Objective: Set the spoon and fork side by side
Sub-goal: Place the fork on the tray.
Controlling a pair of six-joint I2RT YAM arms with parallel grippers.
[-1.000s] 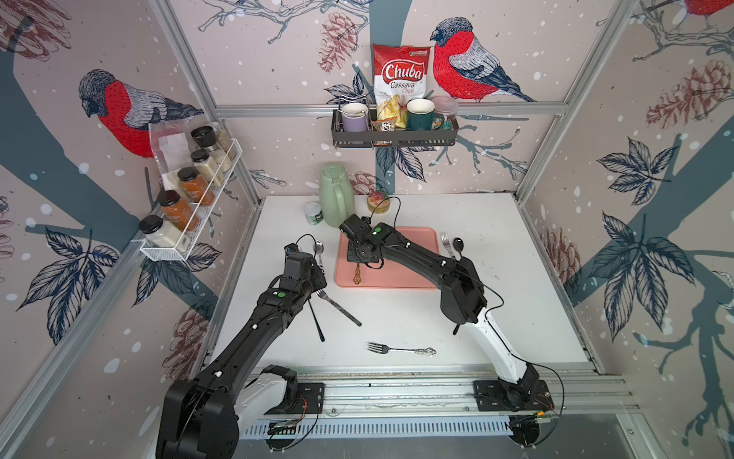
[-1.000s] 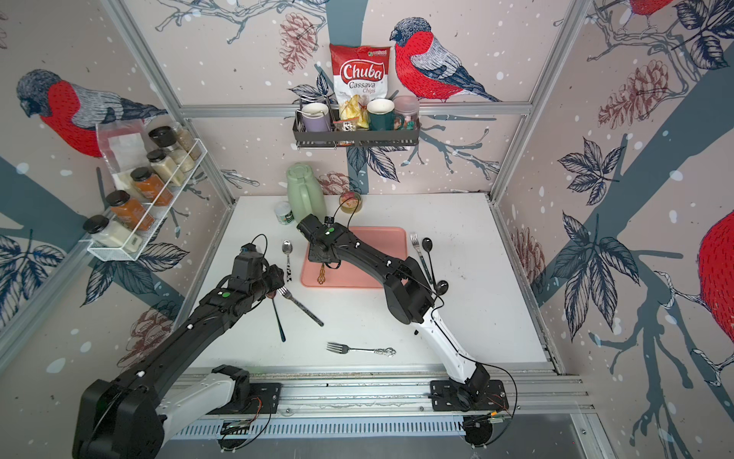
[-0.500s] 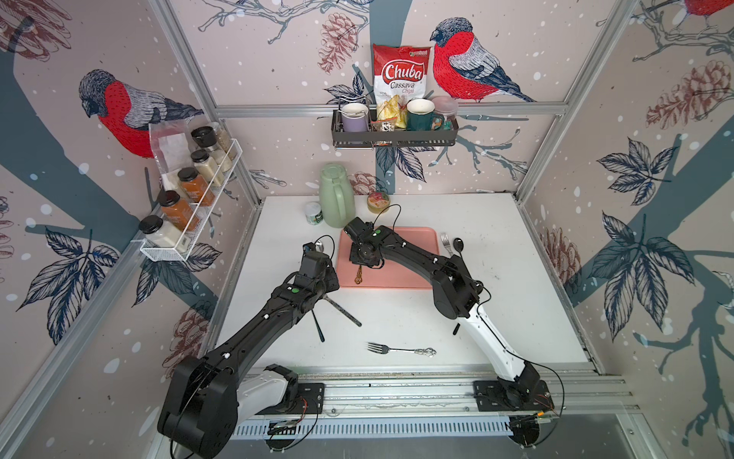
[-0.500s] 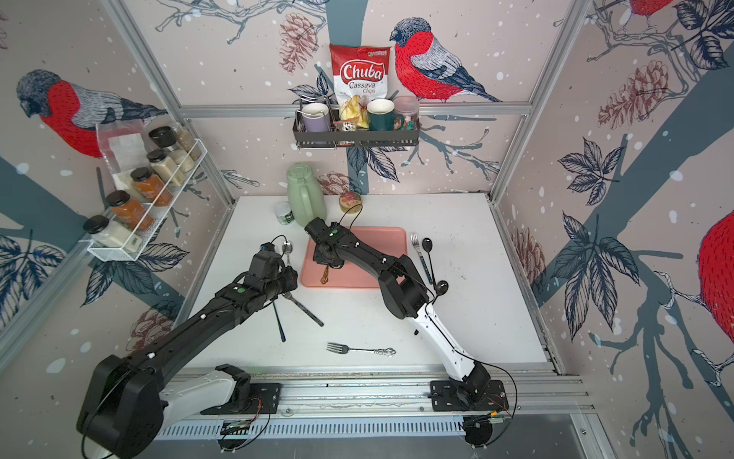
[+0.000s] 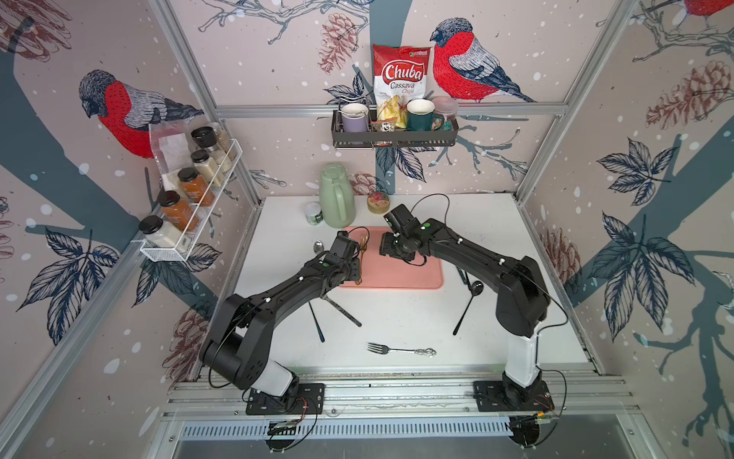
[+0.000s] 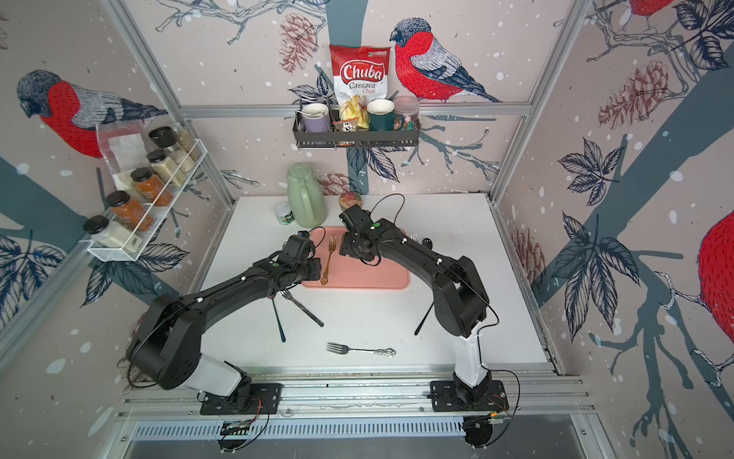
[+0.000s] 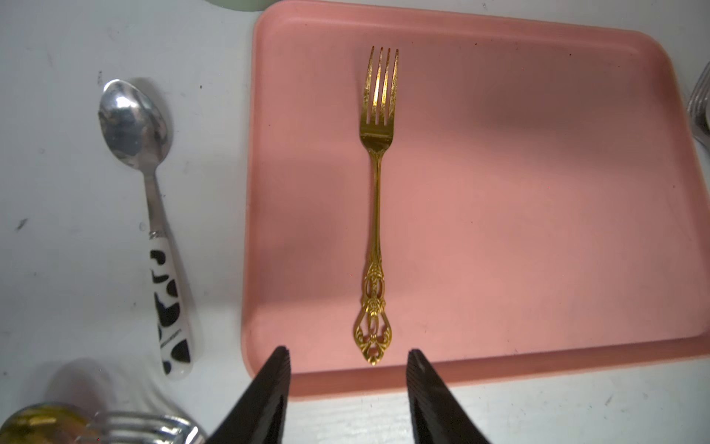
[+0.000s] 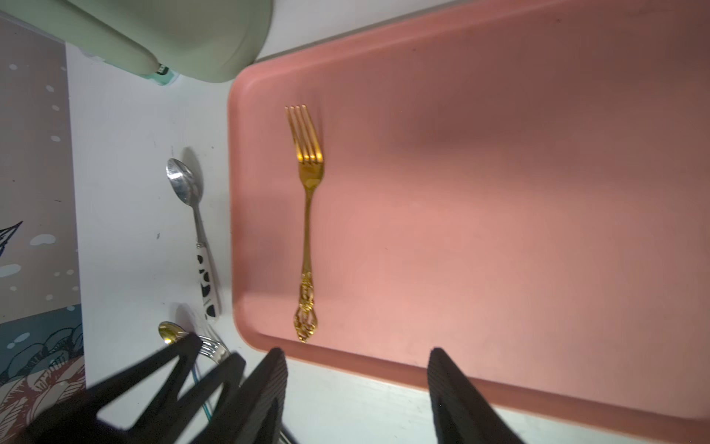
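A gold fork point(image 5: 362, 254) point(image 6: 329, 258) point(image 7: 376, 200) point(image 8: 307, 230) lies flat on the left part of the pink tray point(image 5: 409, 274) point(image 6: 377, 274), tines toward the back wall. A spoon point(image 5: 318, 247) point(image 7: 153, 215) point(image 8: 196, 223) with a black-and-white handle lies on the table just left of the tray, parallel to the fork. My left gripper point(image 5: 353, 274) point(image 7: 347, 351) hangs open over the tray's front edge by the fork's handle end, empty. My right gripper point(image 5: 391, 248) point(image 8: 357, 351) is open and empty above the tray, right of the fork.
A green jug point(image 5: 337, 198), a small jar point(image 5: 313, 213) and a round tin point(image 5: 377, 202) stand behind the tray. Loose cutlery lies around: a silver fork point(image 5: 397, 350) in front, a black spoon point(image 5: 470, 302) at right, two dark-handled pieces point(image 5: 341, 310) under my left arm.
My right gripper has opened, let go of the gold fork on the tray and drawn off to the right. My left arm has swung right, from beside the spoon to the tray's front-left edge.
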